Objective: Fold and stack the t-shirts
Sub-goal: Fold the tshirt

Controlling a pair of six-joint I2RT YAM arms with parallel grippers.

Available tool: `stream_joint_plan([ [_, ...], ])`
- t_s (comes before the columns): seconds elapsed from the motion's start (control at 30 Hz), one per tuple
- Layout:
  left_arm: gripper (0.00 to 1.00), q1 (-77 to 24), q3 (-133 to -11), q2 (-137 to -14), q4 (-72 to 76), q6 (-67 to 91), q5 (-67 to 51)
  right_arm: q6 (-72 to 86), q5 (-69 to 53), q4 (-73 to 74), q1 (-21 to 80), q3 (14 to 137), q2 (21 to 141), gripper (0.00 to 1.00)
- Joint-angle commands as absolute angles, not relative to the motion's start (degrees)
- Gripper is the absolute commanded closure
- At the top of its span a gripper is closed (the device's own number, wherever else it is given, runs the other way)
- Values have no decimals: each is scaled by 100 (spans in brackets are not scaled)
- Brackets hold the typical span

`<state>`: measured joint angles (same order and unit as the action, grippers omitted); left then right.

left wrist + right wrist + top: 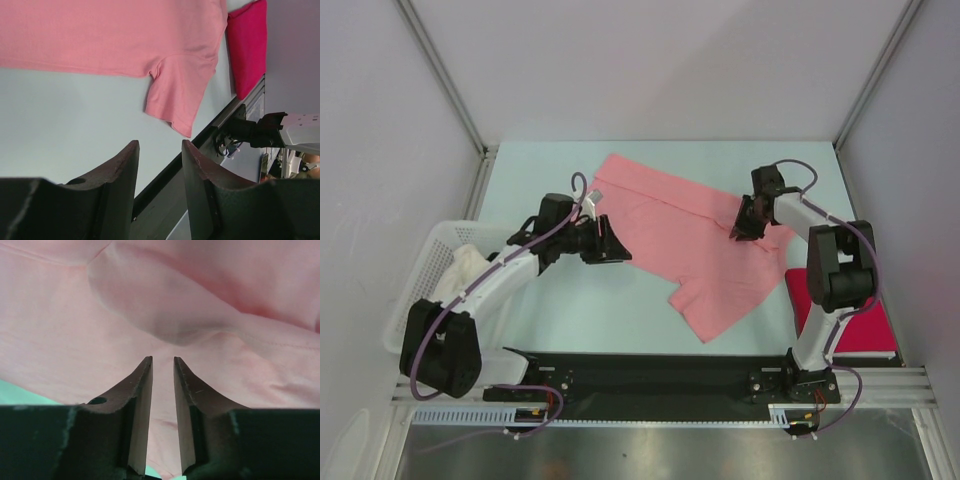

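Observation:
The salmon-pink t-shirt (690, 240) lies spread and slightly rumpled across the middle of the table, one sleeve pointing to the front. The magenta-red t-shirt (848, 325) lies folded at the front right, partly under the right arm. My left gripper (615, 248) is open and empty, just left of the pink shirt and clear of it. In the left wrist view (160, 145) it shows both shirts ahead (100, 35) (247, 45). My right gripper (742, 228) hovers over the pink shirt's right part. In the right wrist view (163, 360) its jaws stand narrowly apart with nothing between them, above the cloth (75, 330).
A white lattice basket (420, 285) holding a white cloth (465, 268) stands at the left edge beside the left arm. A black rail (650, 375) runs along the table's front edge. White walls close in the back and sides.

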<state>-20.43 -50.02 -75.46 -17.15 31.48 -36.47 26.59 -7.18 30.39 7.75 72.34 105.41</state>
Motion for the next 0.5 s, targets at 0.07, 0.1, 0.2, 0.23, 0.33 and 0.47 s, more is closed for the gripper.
stream_joint_plan([
  [0.07,54,-2004,-4913,-7190,-1573,3120,-3771,2742,-536,2891,756,7795,11082,69],
  [0.1,54,-2004,-4930,-7163,-1599,3103,-3753,2742,-510,2926,747,8031,11161,68],
  [0.2,54,-1995,-4939,-7128,-1687,3041,-3744,2611,-282,3137,695,8471,11451,67],
  [0.23,54,-1995,-4931,-7119,-1705,3041,-3735,2567,-212,3242,668,8812,11522,67],
  [0.33,54,-1969,-4904,-7110,-1705,3041,-3753,2356,-106,3488,554,9306,11812,65],
  [0.47,54,-1951,-4896,-7128,-1705,3032,-3771,2127,-18,3796,457,9939,12041,61],
])
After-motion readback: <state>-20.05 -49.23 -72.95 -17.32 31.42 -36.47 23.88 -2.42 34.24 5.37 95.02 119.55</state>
